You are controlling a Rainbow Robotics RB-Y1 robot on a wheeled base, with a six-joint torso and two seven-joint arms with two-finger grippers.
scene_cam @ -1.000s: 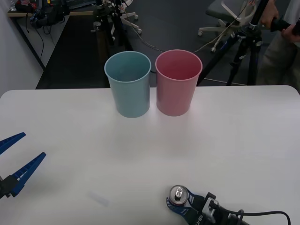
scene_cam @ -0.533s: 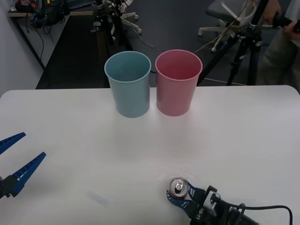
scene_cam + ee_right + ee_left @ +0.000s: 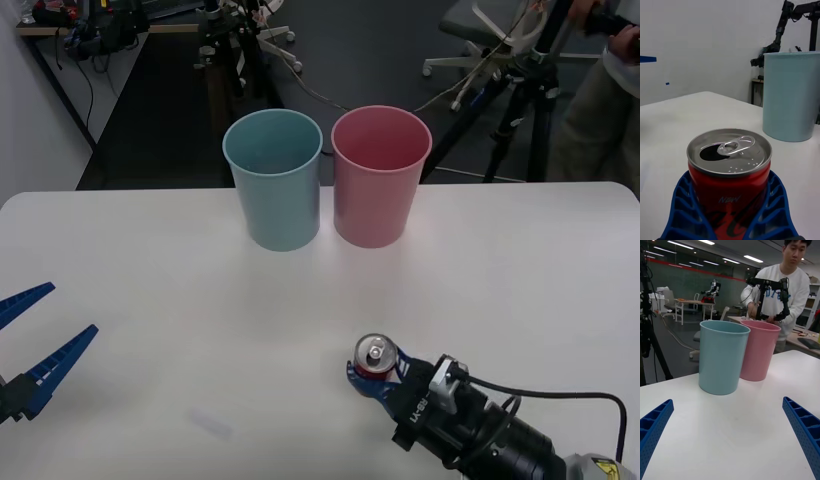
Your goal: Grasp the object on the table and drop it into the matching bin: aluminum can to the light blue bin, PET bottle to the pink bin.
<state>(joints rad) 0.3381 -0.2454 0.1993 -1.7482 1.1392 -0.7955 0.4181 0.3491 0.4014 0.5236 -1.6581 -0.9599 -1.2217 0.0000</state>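
The small red aluminum can with its silver top sits between the blue fingers of my right gripper, which is shut on it above the near right part of the white table. Up close, the can is upright with its pull tab open, and the fingers hug both its sides. The light blue bin and the pink bin stand side by side at the table's far edge. My left gripper waits open at the near left.
Both bins show from the left wrist, with bare tabletop before them. A tripod and an office chair stand beyond the far edge. A small faint mark lies on the near table.
My right gripper has carried the can forward and up from the table's near edge. The left arm has not moved.
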